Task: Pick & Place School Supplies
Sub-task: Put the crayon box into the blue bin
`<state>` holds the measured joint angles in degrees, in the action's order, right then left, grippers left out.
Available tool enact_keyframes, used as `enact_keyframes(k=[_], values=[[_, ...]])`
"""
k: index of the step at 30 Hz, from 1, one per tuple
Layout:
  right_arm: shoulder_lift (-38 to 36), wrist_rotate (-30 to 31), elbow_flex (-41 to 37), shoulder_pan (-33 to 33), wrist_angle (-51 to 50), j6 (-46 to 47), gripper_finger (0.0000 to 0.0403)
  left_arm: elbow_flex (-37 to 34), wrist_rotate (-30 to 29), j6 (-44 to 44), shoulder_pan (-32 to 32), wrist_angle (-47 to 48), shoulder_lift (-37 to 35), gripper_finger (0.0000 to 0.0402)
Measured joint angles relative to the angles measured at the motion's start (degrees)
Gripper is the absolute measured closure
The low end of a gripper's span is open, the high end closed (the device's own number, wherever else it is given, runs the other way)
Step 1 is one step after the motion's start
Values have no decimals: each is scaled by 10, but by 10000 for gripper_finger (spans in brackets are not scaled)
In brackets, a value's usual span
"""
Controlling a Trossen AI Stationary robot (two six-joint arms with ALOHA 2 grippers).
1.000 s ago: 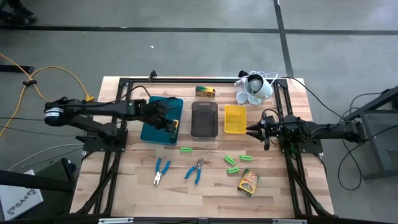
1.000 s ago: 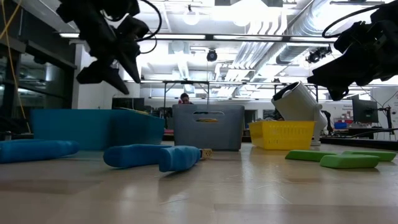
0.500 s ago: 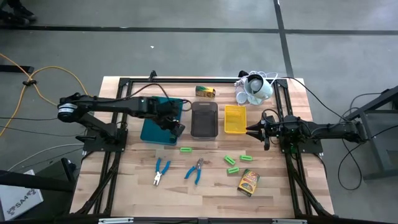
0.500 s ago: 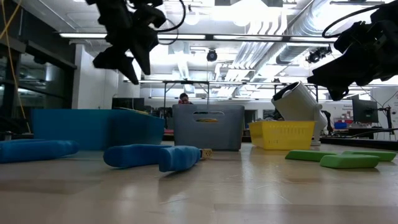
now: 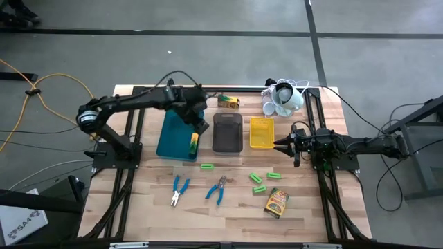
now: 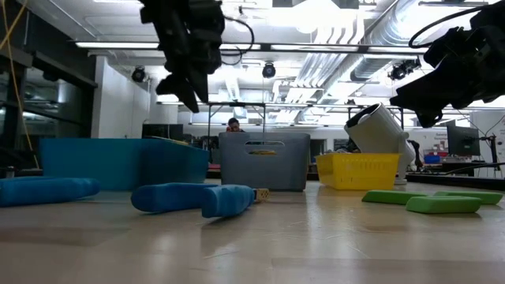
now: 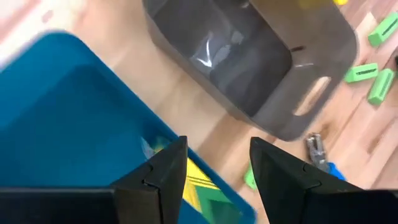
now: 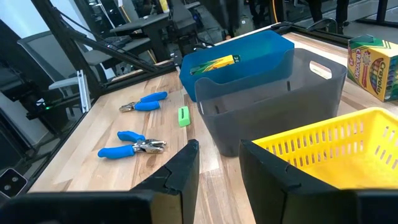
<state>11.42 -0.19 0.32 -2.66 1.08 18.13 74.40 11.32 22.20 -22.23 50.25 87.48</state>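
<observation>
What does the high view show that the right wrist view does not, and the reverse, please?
Only the high view shows the left gripper over the teal tray's far end, the printed box near the table's front edge, the green sticks beside it and the white cup-like cluster.

Only the right wrist view shows the grey tray's handle slot and the room behind the table.

Both show the teal tray holding a yellow-and-green box, the grey tray, the yellow tray, both blue-handled pliers and a box behind the trays.
</observation>
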Motion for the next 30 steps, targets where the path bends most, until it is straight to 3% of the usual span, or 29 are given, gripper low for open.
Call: enact_keyframes(k=[8,16,24,30], values=[[0,0,0,0,0,0,297,36,23,-156,-63,2,36,232],[0,0,0,0,0,0,297,134,21,-255,-86,71,96,232],[0,0,0,0,0,0,297,229,-3,-327,-92,106,144,232],[0,0,0,0,0,0,297,240,-22,-343,-92,100,146,232]])
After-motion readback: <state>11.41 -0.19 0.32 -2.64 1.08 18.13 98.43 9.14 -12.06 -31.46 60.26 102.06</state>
